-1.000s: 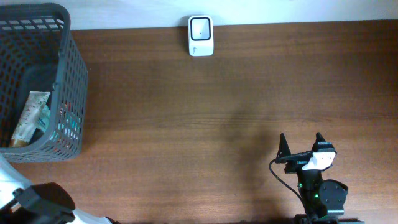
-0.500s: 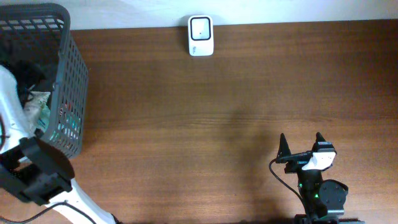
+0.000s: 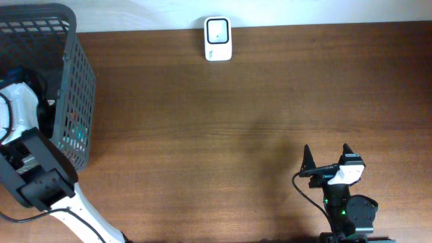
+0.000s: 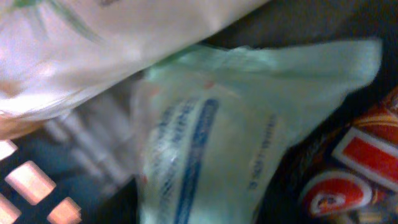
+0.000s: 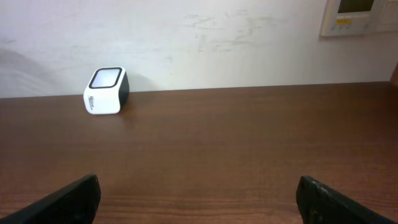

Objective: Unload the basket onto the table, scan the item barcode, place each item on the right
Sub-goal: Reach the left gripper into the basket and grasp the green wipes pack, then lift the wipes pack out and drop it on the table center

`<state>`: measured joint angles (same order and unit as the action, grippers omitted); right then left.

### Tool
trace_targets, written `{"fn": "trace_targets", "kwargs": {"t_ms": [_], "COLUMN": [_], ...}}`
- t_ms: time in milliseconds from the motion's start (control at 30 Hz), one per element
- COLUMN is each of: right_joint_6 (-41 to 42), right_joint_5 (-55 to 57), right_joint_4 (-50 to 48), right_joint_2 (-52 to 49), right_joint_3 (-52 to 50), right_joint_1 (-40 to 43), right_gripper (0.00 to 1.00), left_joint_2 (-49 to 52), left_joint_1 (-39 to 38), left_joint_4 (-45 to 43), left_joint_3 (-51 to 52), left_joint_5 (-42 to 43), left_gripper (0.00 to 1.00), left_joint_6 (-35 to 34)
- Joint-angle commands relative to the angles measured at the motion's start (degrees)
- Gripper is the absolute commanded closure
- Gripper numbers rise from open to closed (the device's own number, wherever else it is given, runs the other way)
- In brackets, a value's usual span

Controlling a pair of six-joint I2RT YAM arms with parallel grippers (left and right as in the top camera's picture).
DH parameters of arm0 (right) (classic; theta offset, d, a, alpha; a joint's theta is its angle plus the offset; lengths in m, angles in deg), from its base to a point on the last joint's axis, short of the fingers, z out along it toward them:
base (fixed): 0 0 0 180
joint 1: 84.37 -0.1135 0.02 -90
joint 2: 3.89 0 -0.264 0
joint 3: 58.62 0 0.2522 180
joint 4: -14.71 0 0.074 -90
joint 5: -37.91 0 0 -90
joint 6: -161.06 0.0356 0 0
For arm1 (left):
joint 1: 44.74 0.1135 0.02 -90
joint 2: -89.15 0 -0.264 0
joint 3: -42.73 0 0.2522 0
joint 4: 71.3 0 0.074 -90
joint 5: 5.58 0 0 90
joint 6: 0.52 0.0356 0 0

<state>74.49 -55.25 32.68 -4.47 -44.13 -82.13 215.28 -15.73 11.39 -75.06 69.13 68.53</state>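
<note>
Brown wooden table (image 3: 202,135), white wall (image 5: 249,37) — faintly scuffed

The basket (image 3: 74,101) at the far left runs off the picture's edge. Inside it the left gripper (image 3: 39,94) is white with dark parts, its fingers buried, so I can't tell how its jaws stand. Up close, the pale packet (image 4: 205,143) is blurred, its blue print unreadable. A red pack (image 4: 354,168) is cut off at the right. The right gripper (image 5: 199,193) shows only two dark tips at the bottom edge. Lettering on the scanner (image 5: 106,92) is too small to read.

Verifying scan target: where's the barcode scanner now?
Overhead, the white scanner sits at the far edge of the table, slightly left of centre, well right of the grey basket.
</note>
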Motion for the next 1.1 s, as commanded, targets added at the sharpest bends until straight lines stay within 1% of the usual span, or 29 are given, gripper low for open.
{"fn": "trace_targets", "kwargs": {"t_ms": [0, 33, 67, 167, 200, 233, 267, 300, 333, 367, 400, 433, 500, 533, 600, 633, 667, 700, 733, 767, 800, 867, 900, 933, 1000, 1067], "right_joint_6": [0.1, 0.1, 0.1, 0.1, 0.1, 0.1, 0.1, 0.1, 0.1, 0.1, 0.1, 0.1, 0.1, 0.1, 0.1, 0.1, 0.1, 0.1, 0.1, 0.1, 0.1, 0.1, 0.1, 0.1, 0.1, 0.1], "right_joint_5": [-0.7, -0.7, -0.7, -0.7, -0.7, -0.7, -0.7, -0.7, -0.7, -0.7, -0.7, -0.7, -0.7, -0.7, -0.7, -0.7, -0.7, -0.7, -0.7, -0.7, -0.7, -0.7, -0.7, -0.7, -0.7, -0.7], "right_joint_4": [0.0, 0.0, 0.0, 0.0, 0.0, 0.0, 0.0, 0.0, 0.0, 0.0, 0.0, 0.0, 0.0, 0.0, 0.0, 0.0, 0.0, 0.0, 0.0, 0.1, 0.0, 0.1, 0.0, 0.0, 0.0, 0.0], "right_joint_2": [0.4, 0.4, 0.4, 0.4, 0.4, 0.4, 0.4, 0.4, 0.4, 0.4, 0.4, 0.4, 0.4, 0.4, 0.4, 0.4, 0.4, 0.4, 0.4, 0.4, 0.4, 0.4, 0.4, 0.4, 0.4, 0.4], "right_joint_3": [-0.4, -0.4, -0.4, -0.4, -0.4, -0.4, -0.4, -0.4, -0.4, -0.4, -0.4, -0.4, -0.4, -0.4, -0.4, -0.4, -0.4, -0.4, -0.4, -0.4, -0.4, -0.4, -0.4, -0.4, -0.4, -0.4], "right_joint_1": [-0.3, -0.3, -0.3, -0.3, -0.3, -0.3, -0.3, -0.3, -0.3, -0.3, -0.3, -0.3, -0.3, -0.3, -0.3, -0.3, -0.3, -0.3, -0.3, -0.3, -0.3, -0.3, -0.3, -0.3, -0.3, -0.3], "right_gripper": [0.01, 0.01, 0.01, 0.01, 0.01, 0.01, 0.01, 0.01, 0.01, 0.01, 0.01, 0.01, 0.01, 0.01, 0.01, 0.01, 0.01, 0.01, 0.01, 0.01, 0.01, 0.01, 0.01, 0.02, 0.01, 0.01], "left_joint_2": [0.5, 0.4, 0.3, -0.4, -0.7, -0.9, -1.4, -1.7, -2.3, -2.9, -3.7, -4.2, -5.2, -5.2, -6.1, -6.0, -5.9, -5.8, -5.6, -5.1, -4.5, -3.4, -2.9, -2.2, 0.5, 3.5], "left_joint_1": [0.1, 0.2, 0.2, 0.1, 0.1, 0.1, 0.1, 0.1, 0.1, 0.1, 0.1, 0.1, -1.3, -2.4, -6.1, -9.1, -13.7, -18.5, -22.2, -27.1, -32.4, -40.2, -43.2, -46.2, -53.5, -58.0], "left_joint_4": [-2.3, -1.9, -0.9, 4.7, 6.9, 7.9, 8.6, 8.7, 8.2, 7.5, 6.6, 6.4, 6.1, 6.1, 7.4, 10.1, 13.3, 15.1, 16.1, 17.6, 19.5, 21.3, 21.3, 20.7, 17.4, 12.4], "left_joint_3": [1.6, 0.3, -2.1, -17.7, -26.6, -31.6, -40.9, -45.2, -51.8, -57.5, -63.8, -66.8, -74.1, -76.0, -75.7, -75.6, -74.9, -73.9, -73.0, -71.7, -69.5, -64.5, -61.7, -58.5, -48.7, -39.4], "left_joint_5": [-1.5, -1.5, -1.5, 0.7, 5.1, 7.9, 11.8, 13.6, 16.0, 18.1, 22.7, 26.4, 40.0, 44.6, 51.6, 53.3, 53.0, 53.0, 52.6, 49.7, 43.0, 32.4, 29.9, 27.3, 19.3, 12.9], "left_gripper": [0.94, 1.00, 1.00, 1.00, 1.00, 1.00, 1.00, 1.00, 1.00, 1.00, 1.00, 1.00, 1.00, 1.00, 1.00, 1.00, 1.00, 1.00, 1.00, 1.00, 0.99, 0.98, 0.97, 0.96, 0.97, 0.96], "left_joint_6": [-0.7, -0.7, -0.7, -0.7, -0.7, -0.7, -0.7, -0.7, -2.8, -6.4, -11.1, -12.7, -13.1, -13.1, -12.7, -11.7, -9.3, -5.1, -2.5, -0.7, -0.3, -0.4, -0.4, -0.4, -0.8, -3.9]}}
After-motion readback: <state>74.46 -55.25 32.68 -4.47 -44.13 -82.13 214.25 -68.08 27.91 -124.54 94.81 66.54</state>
